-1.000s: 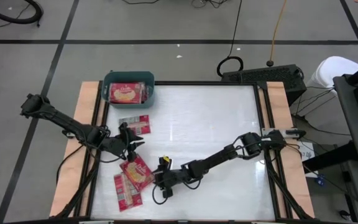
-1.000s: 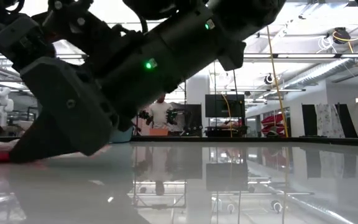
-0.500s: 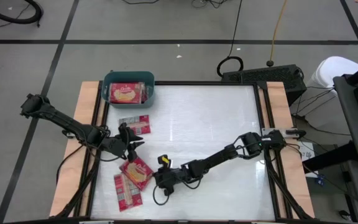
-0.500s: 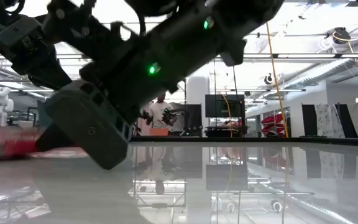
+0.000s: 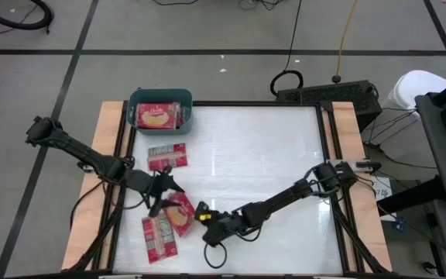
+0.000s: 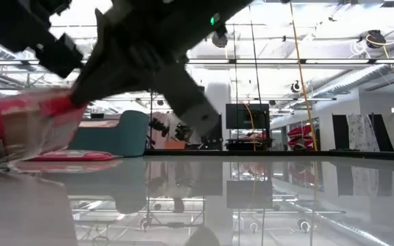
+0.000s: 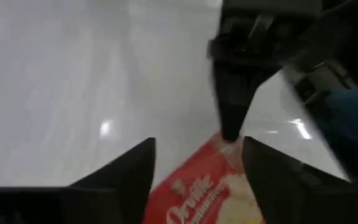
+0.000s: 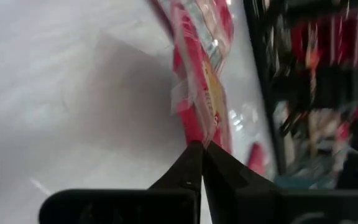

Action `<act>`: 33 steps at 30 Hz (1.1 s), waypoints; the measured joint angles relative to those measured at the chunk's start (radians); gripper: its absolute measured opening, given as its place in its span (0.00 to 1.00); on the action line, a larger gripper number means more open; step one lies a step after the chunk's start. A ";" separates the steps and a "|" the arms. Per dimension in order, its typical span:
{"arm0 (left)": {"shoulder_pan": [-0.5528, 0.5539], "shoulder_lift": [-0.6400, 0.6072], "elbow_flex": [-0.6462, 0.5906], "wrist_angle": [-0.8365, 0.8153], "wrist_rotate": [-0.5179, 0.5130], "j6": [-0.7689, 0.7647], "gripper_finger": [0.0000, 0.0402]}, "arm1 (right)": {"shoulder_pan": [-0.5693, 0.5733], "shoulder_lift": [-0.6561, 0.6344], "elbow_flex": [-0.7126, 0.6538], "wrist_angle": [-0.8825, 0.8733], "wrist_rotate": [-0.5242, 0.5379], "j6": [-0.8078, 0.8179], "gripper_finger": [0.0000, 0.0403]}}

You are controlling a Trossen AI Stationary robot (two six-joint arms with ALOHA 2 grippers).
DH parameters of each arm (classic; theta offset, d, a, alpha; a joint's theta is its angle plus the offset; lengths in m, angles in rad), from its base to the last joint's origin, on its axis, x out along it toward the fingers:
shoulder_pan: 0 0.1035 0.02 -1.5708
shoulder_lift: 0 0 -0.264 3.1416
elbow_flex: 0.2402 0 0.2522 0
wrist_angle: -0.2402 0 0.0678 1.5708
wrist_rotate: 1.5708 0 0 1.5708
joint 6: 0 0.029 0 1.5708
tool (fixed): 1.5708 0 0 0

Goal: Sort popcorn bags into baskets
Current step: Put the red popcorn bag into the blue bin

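A red popcorn bag [image 5: 180, 218] sits near the table's front left, tipped up, with my right gripper [image 5: 197, 216] shut on it. My left gripper [image 5: 163, 196] is open just left of it, and its two fingers [image 7: 133, 174] stand on either side of the bag's other end [image 7: 197, 196]; whether they touch it does not show. One more bag lies flat by the near edge and another bag [image 5: 167, 156] lies farther back. The teal basket [image 5: 185, 106] at the far left corner holds more than one bag [image 5: 156, 116]. My right gripper pinches the bag's sealed end edge [image 8: 190, 127] between its two fingertips [image 7: 231, 124], only at their free ends. The fingers come from the table's right, slanting down. The bag is tilted, with this end raised [image 6: 43, 116] above the tabletop.
The white tabletop [image 5: 262, 155] spreads to the right and far side of the bags. Wooden rails [image 5: 107, 147] run along both side edges. Beyond the table's far right corner lie a black case [image 5: 327, 94] and cables.
My right gripper has risen and rolled about its own line while drawing a little toward the near edge, and the bag's end has come up off the table with it. My left gripper has tipped and shifted slightly toward the near edge.
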 joint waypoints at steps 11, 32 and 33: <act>0.130 0.095 0.000 0.083 0.291 0.124 0.75 | 0.008 -0.056 0.000 -0.003 -0.005 -0.292 0.00; 0.369 0.512 0.011 0.390 0.876 0.255 0.72 | -0.018 -0.096 0.001 -0.007 -0.088 -0.566 0.00; 0.368 0.525 0.011 0.392 0.889 0.265 0.70 | -0.019 -0.096 0.001 -0.007 -0.089 -0.570 0.00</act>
